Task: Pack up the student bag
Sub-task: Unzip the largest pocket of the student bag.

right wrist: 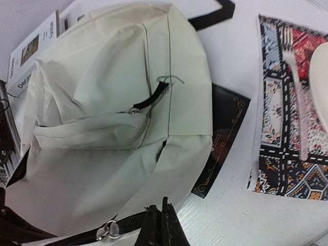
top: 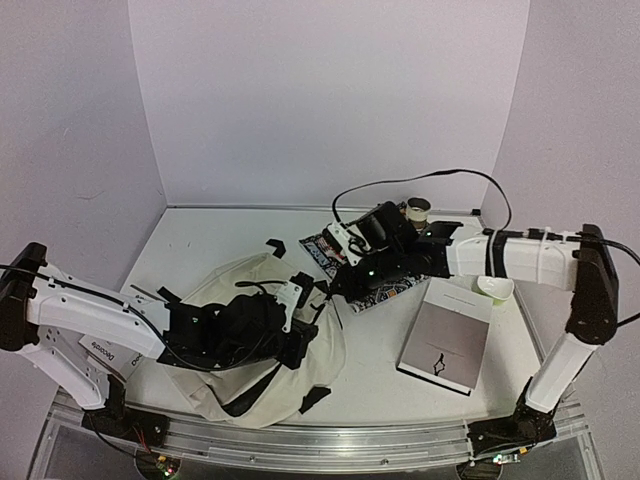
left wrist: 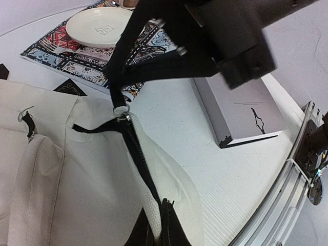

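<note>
The cream student bag [top: 225,290] lies at the front left, with a black zipper [left wrist: 134,148] along its edge. It also shows in the left wrist view [left wrist: 66,169] and the right wrist view [right wrist: 113,77]. My left gripper [top: 298,335] is shut on the bag's fabric edge beside the zipper, its jaws [left wrist: 165,225] pinching cream cloth and black trim. My right gripper [top: 335,288] is shut on the black zipper pull strap [right wrist: 128,224], just right of the metal ring [right wrist: 110,230]. The strap runs taut from that ring [left wrist: 120,110] up to the right gripper.
A patterned placemat [top: 325,247] with a white plate [left wrist: 100,25] and fork [right wrist: 297,92] lies behind the bag. A grey book [top: 447,335] lies to the right. A black gold-trimmed card [right wrist: 223,138] sits partly under the bag. A white booklet [top: 110,355] lies at left.
</note>
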Action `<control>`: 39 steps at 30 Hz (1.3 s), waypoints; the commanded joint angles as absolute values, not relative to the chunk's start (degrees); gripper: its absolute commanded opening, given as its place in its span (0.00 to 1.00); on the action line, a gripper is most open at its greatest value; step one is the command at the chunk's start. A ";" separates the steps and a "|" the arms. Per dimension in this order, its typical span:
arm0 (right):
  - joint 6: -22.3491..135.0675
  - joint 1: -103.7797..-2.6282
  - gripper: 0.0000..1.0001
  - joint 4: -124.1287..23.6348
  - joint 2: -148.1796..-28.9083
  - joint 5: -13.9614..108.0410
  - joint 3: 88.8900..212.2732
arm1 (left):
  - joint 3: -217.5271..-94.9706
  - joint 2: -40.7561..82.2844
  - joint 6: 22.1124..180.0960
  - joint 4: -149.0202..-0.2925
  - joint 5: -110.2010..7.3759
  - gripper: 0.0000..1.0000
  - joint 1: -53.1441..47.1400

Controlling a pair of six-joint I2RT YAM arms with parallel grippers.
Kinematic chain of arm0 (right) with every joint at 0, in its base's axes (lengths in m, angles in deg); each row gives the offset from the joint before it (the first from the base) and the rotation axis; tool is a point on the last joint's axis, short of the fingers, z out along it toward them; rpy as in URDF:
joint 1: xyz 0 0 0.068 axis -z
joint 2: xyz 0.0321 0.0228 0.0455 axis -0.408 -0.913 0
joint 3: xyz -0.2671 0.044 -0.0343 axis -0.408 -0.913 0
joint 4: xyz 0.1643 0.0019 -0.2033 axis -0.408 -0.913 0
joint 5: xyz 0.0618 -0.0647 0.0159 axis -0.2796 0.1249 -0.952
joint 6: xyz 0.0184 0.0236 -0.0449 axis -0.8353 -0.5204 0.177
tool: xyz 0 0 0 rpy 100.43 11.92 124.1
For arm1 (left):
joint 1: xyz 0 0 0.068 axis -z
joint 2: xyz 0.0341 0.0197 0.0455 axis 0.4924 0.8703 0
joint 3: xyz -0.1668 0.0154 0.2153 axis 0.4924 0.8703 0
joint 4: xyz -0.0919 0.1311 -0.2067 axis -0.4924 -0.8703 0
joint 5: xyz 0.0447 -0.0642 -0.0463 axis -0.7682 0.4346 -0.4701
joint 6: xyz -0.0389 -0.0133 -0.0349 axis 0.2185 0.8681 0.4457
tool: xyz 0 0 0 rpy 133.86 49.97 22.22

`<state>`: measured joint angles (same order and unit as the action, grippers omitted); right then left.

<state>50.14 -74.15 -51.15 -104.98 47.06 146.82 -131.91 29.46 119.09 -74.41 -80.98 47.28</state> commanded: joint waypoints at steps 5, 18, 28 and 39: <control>51.51 -66.01 0.00 -52.50 -118.14 50.63 156.96 | -131.07 26.11 113.09 -74.84 -78.38 0.00 52.40; 52.48 -59.94 0.00 -53.74 -128.40 49.98 166.80 | -126.63 19.89 111.03 -75.27 -78.04 0.00 54.47; 51.40 -61.11 0.00 -53.75 -128.79 33.73 172.16 | -128.09 20.69 113.91 -76.28 -88.37 0.00 54.32; 42.88 -61.42 0.52 -48.47 -112.99 32.32 159.41 | -133.72 24.60 115.67 -79.46 -87.72 0.00 43.14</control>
<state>47.84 -60.92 -52.42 -124.18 31.32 165.96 -128.64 23.05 115.33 -80.76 -87.51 45.65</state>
